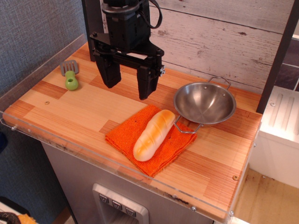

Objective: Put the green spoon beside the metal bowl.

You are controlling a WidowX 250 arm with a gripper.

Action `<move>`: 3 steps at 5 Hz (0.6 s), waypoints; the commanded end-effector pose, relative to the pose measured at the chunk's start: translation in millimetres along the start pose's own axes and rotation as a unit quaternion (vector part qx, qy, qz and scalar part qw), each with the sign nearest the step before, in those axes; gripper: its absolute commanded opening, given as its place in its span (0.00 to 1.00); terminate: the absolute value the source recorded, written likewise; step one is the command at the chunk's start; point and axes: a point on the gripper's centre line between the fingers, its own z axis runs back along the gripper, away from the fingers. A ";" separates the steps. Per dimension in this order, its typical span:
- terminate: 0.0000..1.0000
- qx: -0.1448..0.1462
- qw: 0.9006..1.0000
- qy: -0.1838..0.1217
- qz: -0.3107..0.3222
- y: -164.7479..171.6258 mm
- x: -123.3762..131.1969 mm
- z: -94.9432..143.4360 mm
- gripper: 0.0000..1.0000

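We judge the approach step is in hand — nothing grasped yet. Gripper (127,83) hangs empty, jaws spread, mid-surface. Green spoon (70,74) lies at the far-left corner, well apart from the metal bowl (204,102). Its long axis runs front to back — green handle toward us, grey head away. Next: move left, descend, align the jaws across the handle.

Green spoon (70,76): lime handle, grey slotted head. Metal bowl (204,102): silver. Cloth (125,136): orange. Bread roll (153,134): golden-white. Desk (79,107): striped wood. Gripper (127,92): black.
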 end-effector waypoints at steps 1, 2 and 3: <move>0.00 0.000 1.000 0.000 0.000 0.0 0.0 0.0 1.00; 0.00 0.010 0.999 -0.004 0.042 36.3 1.1 -2.9 1.00; 0.00 0.018 0.997 -0.033 0.062 86.2 4.3 -6.0 1.00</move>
